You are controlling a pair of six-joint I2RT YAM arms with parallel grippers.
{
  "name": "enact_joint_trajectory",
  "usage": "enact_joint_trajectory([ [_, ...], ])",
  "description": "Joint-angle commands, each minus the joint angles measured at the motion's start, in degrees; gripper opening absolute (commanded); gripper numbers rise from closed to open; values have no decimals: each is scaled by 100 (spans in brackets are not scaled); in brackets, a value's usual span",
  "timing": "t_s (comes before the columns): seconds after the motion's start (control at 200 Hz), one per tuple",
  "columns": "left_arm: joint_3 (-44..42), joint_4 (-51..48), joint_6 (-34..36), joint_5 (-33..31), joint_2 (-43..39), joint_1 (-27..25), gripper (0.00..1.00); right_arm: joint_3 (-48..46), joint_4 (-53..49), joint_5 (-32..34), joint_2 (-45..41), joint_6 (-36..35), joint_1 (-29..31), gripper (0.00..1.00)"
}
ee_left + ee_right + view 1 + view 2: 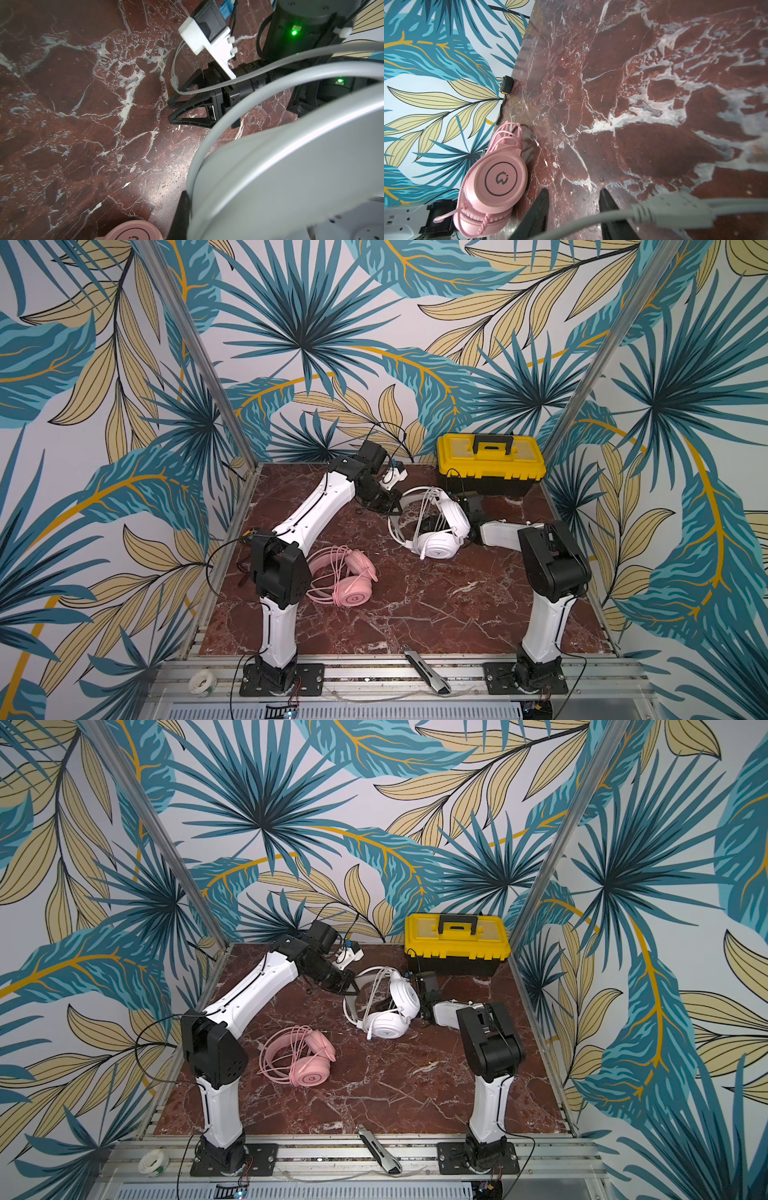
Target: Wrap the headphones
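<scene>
The white headphones [436,545] [388,1025] lie at the back centre of the marble table, with their cable looped over the headband. My left gripper [392,506] [347,986] is shut on the headband [291,166]; one black finger [182,207] presses against it. My right gripper [573,190] [170,111] is open beside the earcups, largely hidden in both top views. The white cable [591,220] lies across its jaws. The pink headphones [353,593] [309,1075] [500,178] rest at front left, cable coiled on them, untouched.
A yellow toolbox [490,464] [457,944] stands at the back right, close behind the right gripper. A utility knife [428,670] and a tape roll [201,682] lie on the front rail. Walls close in the table [415,614] on three sides.
</scene>
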Motion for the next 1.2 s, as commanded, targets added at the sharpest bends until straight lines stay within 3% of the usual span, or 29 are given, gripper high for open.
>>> enact_joint_trajectory([
  [0.0, 250, 95, -157, 280, -198, 50, 0, -218, 385, -272, 3, 163, 66, 36],
  [0.17, 233, 98, -117, 284, -201, 50, 0, -919, 855, 38, -647, 154, 67, 38],
  [0.501, 143, 99, -72, 333, -211, 82, 0, -2385, 1608, 1188, -2141, 172, 57, 55],
  [0.776, 50, 96, -73, 424, -203, 91, 0, -2696, 840, 1975, -3011, -661, 58, 65],
  [1.011, -24, 89, -36, 502, -241, 91, 0, -2324, 1076, 2202, -2599, -1427, 53, 70],
  [1.197, -101, 91, -42, 562, -251, 93, 0, -1719, 1576, 2055, -1716, -1212, 57, 70],
])
